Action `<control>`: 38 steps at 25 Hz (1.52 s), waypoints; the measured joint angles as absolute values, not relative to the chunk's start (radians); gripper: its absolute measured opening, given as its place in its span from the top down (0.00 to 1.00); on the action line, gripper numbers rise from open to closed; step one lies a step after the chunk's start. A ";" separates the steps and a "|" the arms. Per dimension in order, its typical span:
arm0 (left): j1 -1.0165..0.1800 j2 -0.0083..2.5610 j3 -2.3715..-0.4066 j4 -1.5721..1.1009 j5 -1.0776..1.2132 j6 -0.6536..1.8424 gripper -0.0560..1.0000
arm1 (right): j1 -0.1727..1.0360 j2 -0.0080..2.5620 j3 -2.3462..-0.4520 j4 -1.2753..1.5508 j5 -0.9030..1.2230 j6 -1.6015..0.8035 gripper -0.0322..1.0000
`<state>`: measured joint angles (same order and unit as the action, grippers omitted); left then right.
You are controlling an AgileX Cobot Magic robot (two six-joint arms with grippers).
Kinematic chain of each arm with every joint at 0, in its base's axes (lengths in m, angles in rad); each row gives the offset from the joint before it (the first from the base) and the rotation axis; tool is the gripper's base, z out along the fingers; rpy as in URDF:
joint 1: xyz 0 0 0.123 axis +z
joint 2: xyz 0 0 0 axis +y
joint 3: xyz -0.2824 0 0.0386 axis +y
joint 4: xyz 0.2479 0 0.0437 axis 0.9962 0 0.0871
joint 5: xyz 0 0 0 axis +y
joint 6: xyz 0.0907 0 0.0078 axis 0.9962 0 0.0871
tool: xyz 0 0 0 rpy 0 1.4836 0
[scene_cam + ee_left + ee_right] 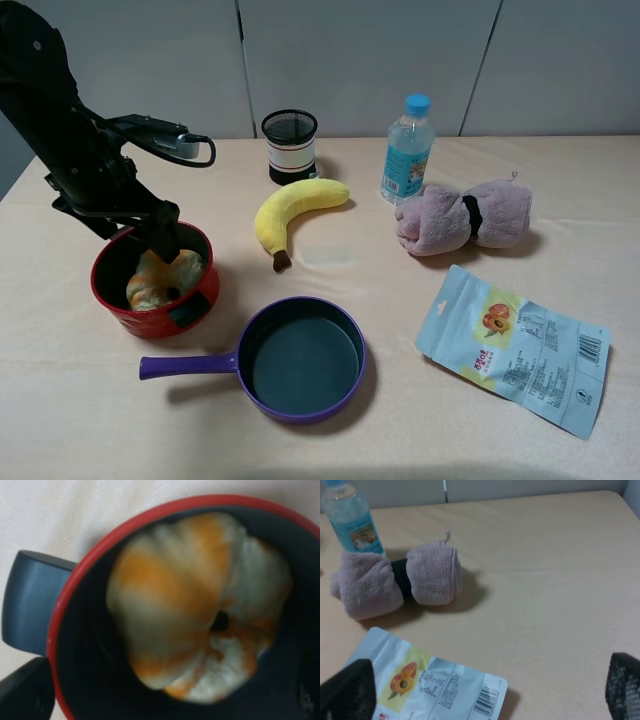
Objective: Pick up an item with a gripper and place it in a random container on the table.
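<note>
the pastry [150, 285] sits in the red pot [130, 312] (only the retreat seems left). i cannot tell how the left gripper's [168, 250] fingers stand; the right gripper's [485, 687] gape, empty.

Pastry [195, 605]: showing blurred inside the pot [56, 630]; pot rim running off the frame.
Left gripper [165, 238], over the pot: jaws hiding behind the arm [70, 130], spread unreadable.
Right gripper [486, 690]: fingers being cropped.
Pouch [435, 685], well apart from pot: print reading too small.
</note>
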<state>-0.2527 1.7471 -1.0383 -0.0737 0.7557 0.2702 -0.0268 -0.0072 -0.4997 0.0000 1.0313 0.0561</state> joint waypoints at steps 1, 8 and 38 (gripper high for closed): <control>-0.253 1.747 -1.038 -0.075 0.756 0.270 0.01 | -0.027 -0.007 -0.500 0.000 1.031 0.056 0.30; -0.253 1.746 -1.040 -0.076 0.757 0.270 0.01 | -0.027 -0.007 -0.500 0.000 1.031 0.056 0.30; -0.253 1.061 -1.174 0.127 1.177 0.179 0.01 | -0.027 -0.007 -0.500 0.000 1.031 0.056 0.30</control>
